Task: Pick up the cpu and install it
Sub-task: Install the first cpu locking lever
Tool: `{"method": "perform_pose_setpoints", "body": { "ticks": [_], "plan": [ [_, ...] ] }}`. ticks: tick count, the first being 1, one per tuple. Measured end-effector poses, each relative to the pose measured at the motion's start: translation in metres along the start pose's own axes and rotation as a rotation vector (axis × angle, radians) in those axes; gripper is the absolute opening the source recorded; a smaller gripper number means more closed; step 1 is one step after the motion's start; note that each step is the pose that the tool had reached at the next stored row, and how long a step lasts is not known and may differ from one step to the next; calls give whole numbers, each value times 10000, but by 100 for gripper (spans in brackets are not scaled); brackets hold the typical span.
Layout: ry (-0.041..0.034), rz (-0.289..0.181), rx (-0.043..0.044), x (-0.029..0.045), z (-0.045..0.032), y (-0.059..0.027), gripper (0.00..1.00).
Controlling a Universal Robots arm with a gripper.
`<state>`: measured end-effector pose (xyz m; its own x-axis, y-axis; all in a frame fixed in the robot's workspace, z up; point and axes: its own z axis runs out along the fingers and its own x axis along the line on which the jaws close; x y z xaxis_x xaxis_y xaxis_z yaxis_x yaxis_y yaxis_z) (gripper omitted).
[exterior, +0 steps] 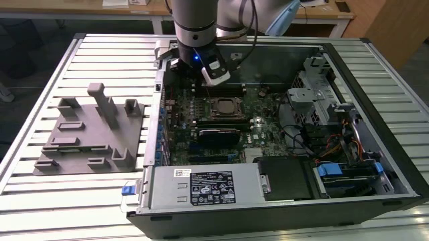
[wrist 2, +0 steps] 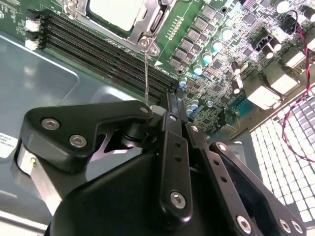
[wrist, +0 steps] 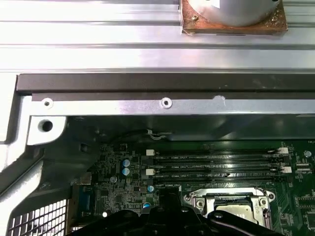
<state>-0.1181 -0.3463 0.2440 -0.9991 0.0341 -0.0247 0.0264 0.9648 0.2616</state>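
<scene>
Cpu [wrist 2: 117,11] sits in socket [wrist 2: 156,20], near end effector [exterior: 216,78] but apart from it. Thin lever [wrist 2: 146,73] stands upright, so latching is likely left. End effector fingers together.

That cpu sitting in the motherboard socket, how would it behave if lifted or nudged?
The cpu looks flat and rigid, so it likely stays stiff and won't roll. Its smooth pale metal top may be slippery. Seated within the socket frame, it probably resists sideways pushes.
</scene>
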Motion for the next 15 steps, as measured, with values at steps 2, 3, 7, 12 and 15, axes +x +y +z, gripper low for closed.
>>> {"method": "perform_pose_setpoints", "body": {
  "ticks": [2, 3, 7, 12, 15],
  "plan": [
    [-1, 1, -25, 0, -12, 3, 11],
    [0, 1, -40, 0, -18, 5, 11],
    [5, 7, -214, -1, -25, 7, 11],
    [6, 8, -229, -1, -26, 7, 11],
    [6, 6, -231, -22, -25, 7, 11]
  ]
}}
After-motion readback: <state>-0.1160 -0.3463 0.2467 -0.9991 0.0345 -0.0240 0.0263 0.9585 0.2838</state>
